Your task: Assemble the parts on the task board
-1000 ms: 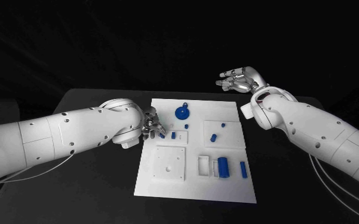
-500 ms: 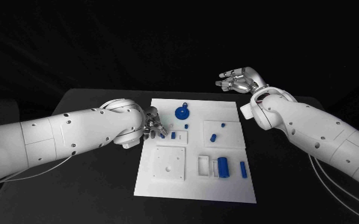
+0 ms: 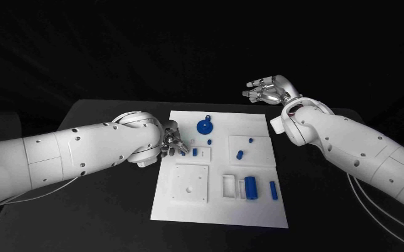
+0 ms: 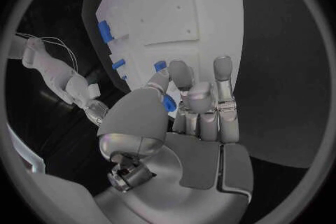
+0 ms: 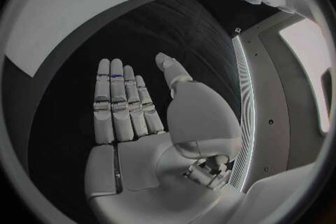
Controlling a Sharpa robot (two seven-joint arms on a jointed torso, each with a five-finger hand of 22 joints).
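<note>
The left hand [image 3: 171,142] is shown low over the far half of the white rectangular task board's left edge, its silver fingers curled together. In the left wrist view a small blue plastic part [image 4: 168,102] is seen just beyond the thumb tip; whether the hand is holding that part, and how firmly, cannot be told. Just beyond the fingertips, on the board, two further small blue pieces [image 4: 105,31] lie beside shallow recesses.

The right hand [image 3: 268,90] is held raised behind the board's far-right corner, well apart from every part, with its fingers partly curled and close together and nothing in them, as the right wrist view confirms [image 5: 129,106]. The round blue disc-shaped part [image 3: 205,126] lies on the board between the two hands, nearer the left one.

The step in hand is judged to be the seating of that small part. It is best done by first taking a steady pinch, aligning the part's long side with its recess before lowering, and releasing only once the part is felt to rest flat. The neighbouring blue pieces just beside the fingertips should not be brushed.
</note>
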